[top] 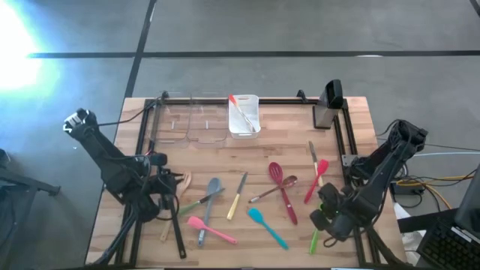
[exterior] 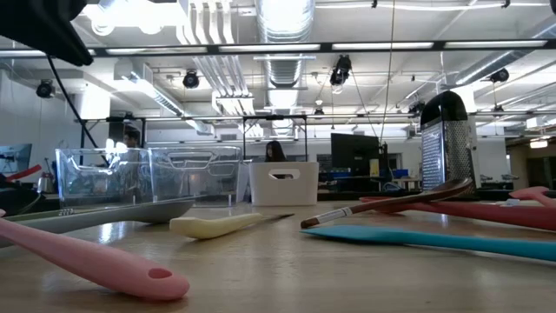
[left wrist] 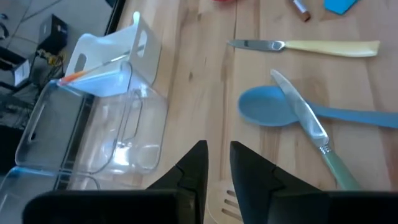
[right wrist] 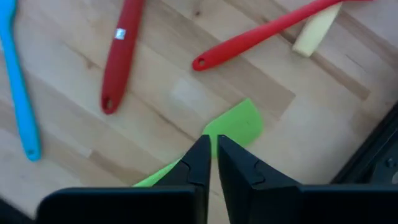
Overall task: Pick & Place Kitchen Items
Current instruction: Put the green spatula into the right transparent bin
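Utensils lie scattered on the wooden counter [top: 352, 120], all nearer the arms than the white bin [top: 244, 117] at its far edge; that bin holds one orange-tipped utensil [top: 238, 109], and a clear bin [top: 189, 121] stands just beside it. Right gripper [right wrist: 212, 144] sits low over the green spatula [right wrist: 238, 126] near the counter's right front edge, well apart from the white bin; its fingers [right wrist: 200, 158] are nearly together with the spatula's handle running beneath them, and they hold nothing. Red spoon [right wrist: 122, 53], red spatula [right wrist: 267, 28] and teal spatula [right wrist: 17, 81] lie just beyond that gripper. Left gripper [left wrist: 217, 155] hovers over the wooden fork [left wrist: 221, 194] on the counter's left side, fingers [left wrist: 194, 165] slightly parted and holding nothing. Grey spoon [left wrist: 273, 107], crossed by a green-handled knife [left wrist: 305, 121], and a cream-handled knife [left wrist: 311, 47] lie between that gripper and the counter's middle. Pink spatula [top: 210, 229] lies near the front edge.
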### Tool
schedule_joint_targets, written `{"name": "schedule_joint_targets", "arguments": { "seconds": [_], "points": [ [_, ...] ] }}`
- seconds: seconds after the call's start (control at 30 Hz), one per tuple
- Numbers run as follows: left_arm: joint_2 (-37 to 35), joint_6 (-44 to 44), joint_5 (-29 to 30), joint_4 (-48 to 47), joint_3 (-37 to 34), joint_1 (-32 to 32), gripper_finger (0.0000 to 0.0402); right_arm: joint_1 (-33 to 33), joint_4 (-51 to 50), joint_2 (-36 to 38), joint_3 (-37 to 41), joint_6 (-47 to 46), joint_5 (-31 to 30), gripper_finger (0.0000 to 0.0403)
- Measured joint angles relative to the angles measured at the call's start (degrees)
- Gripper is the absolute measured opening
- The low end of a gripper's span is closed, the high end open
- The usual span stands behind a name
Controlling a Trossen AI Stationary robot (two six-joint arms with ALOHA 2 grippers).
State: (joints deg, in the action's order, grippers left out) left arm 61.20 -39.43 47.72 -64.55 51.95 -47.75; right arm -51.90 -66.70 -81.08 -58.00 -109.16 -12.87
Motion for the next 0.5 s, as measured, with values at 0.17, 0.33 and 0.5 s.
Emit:
{"name": "schedule_joint_targets", "arguments": {
  "seconds": [0.17, 0.33, 0.5],
  "points": [
    [-2.2, -2.02, 0.21, 0.1, -2.54, 0.0, 0.0069, 0.0, 0.03, 0.0, 1.74, -2.34, 0.95, 0.0097],
    [-4.5, -4.01, 0.26, 0.18, -4.5, 0.0, 0.0069, 0.04, 1.08, 0.02, 4.59, -6.27, 1.14, 0.0163],
    [-5.92, -5.05, 0.18, 0.52, -5.58, 0.0, 0.0067, 0.04, 6.46, 0.02, 8.56, -6.63, 3.07, 0.0215]
  ]
}}
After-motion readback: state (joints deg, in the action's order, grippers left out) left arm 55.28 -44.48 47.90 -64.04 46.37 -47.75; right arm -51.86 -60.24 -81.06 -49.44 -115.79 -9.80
